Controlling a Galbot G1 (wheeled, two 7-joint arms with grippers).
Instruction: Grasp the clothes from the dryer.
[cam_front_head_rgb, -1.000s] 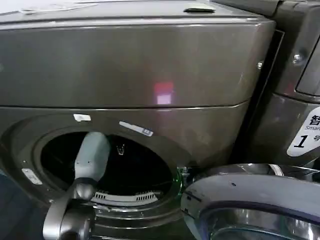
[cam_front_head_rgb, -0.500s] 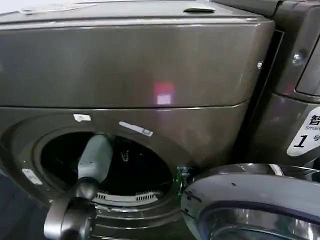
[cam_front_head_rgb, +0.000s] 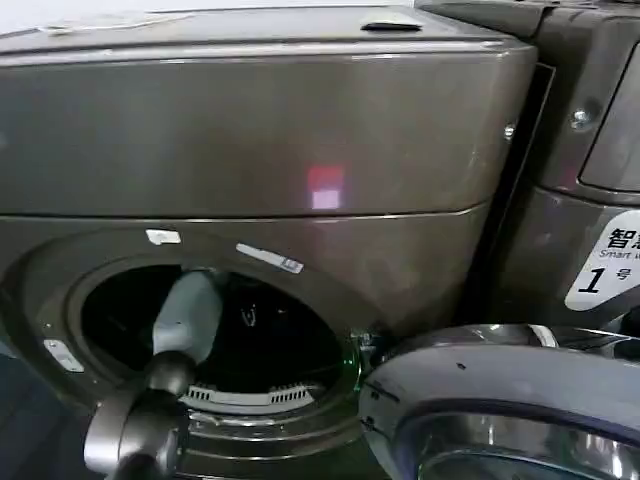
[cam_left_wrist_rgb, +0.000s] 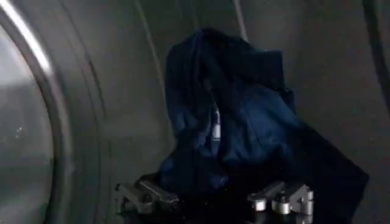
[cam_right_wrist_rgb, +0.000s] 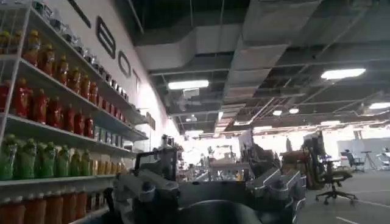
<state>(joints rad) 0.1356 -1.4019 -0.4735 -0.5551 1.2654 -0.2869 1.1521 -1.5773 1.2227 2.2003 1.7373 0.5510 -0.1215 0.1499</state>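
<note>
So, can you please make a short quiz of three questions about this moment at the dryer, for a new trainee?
1. True or false: the dryer has its round door swung open.
2. Which arm reaches into the drum? A) left B) right C) both
3. Fill in: in the left wrist view, the left gripper has its fingers open, and between and beyond them lie the dark blue ____.

Key
1. True: the porthole is uncovered and the door stands to its right.
2. A: the left arm goes through the porthole; the right gripper faces a room with shelves of bottles.
3. clothes, not yet gripped.
</note>
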